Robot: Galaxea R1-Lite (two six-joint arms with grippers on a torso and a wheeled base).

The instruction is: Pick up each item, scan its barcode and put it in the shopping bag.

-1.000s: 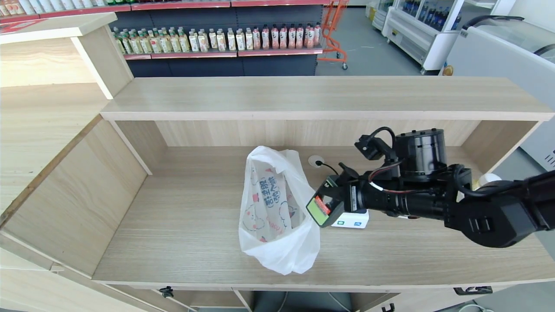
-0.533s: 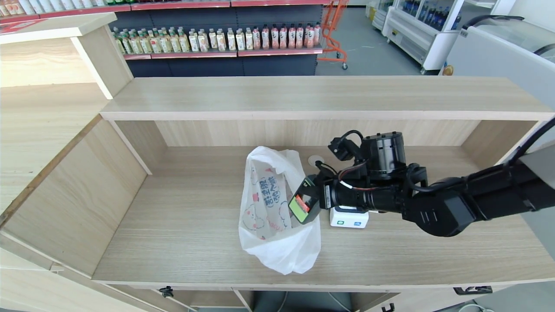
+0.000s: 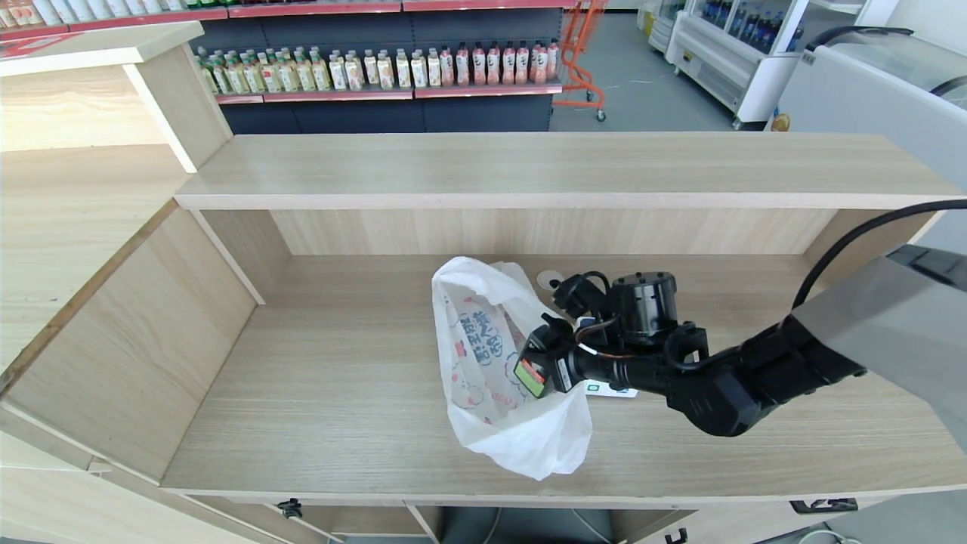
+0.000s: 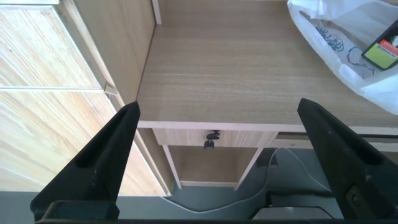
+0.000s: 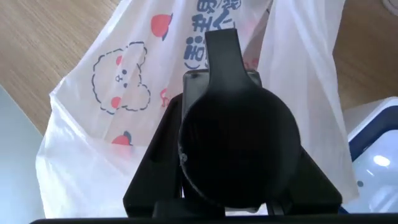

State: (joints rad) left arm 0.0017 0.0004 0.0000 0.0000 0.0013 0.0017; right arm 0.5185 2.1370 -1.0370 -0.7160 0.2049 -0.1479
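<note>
Right gripper point(image 3: 541, 361) clamps the small dark green-labelled pump bottle at the mouth of the white printed plastic shopping bag point(image 3: 521, 446).
The bottle's long side leans near upright, green face toward the robot's left. It's swung over from above the white scanner box point(image 3: 612, 390), and the bag has bulged rightward. The bag's contents are unclear. Left gripper point(image 4: 219, 106) is spread and empty.

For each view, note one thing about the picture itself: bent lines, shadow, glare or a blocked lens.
Head view: the counter's straight edges bow, a wide-lens effect. Left wrist view: the left gripper's open jaws are dark against the bright counter. Right wrist view: the right gripper with its item, dark and close, blocks the middle; the shopping bag shows around it.
</note>
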